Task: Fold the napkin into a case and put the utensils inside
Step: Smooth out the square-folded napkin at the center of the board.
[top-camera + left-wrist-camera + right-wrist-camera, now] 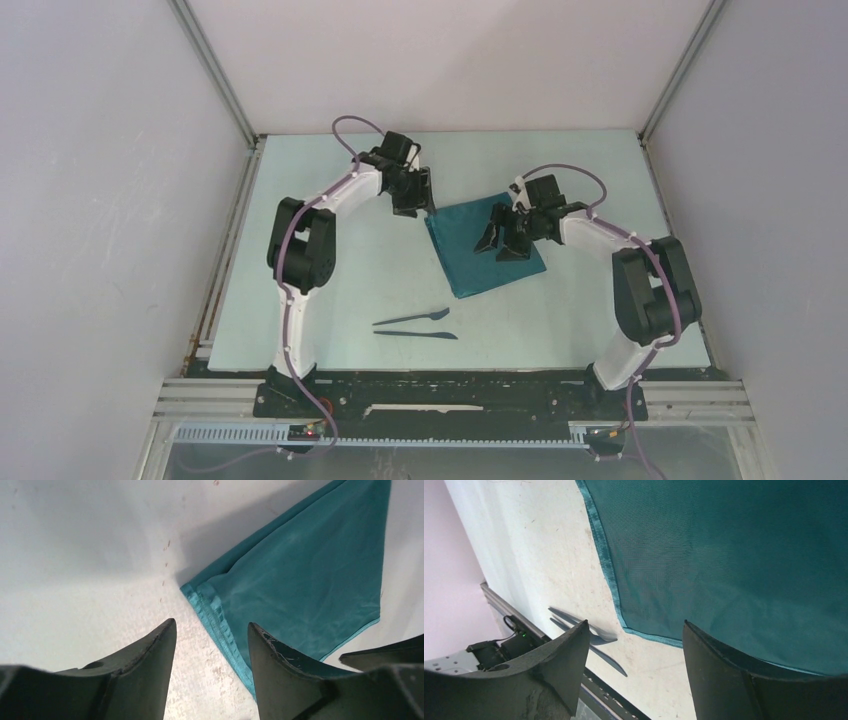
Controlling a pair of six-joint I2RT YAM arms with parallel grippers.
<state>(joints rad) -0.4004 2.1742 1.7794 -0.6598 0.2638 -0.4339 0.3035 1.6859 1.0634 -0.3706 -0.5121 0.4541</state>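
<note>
The teal-green napkin (483,252) lies folded on the table as a broad four-sided shape, wider than a narrow case. My left gripper (413,203) hovers at its far-left corner. In the left wrist view this gripper (211,625) is open, and the napkin's layered hem (220,622) runs beneath the gap, not held. My right gripper (503,243) stands open over the napkin's right half. Its gap (635,623) is empty above the cloth's (724,555) near edge. The two dark utensils lie side by side nearer the bases: the fork (412,318) (599,636) and the knife (415,334) (613,664).
The pale table (330,290) is walled at the left, right and back. A black rail (450,385) carrying both arm bases runs along its near edge, just beyond the utensils.
</note>
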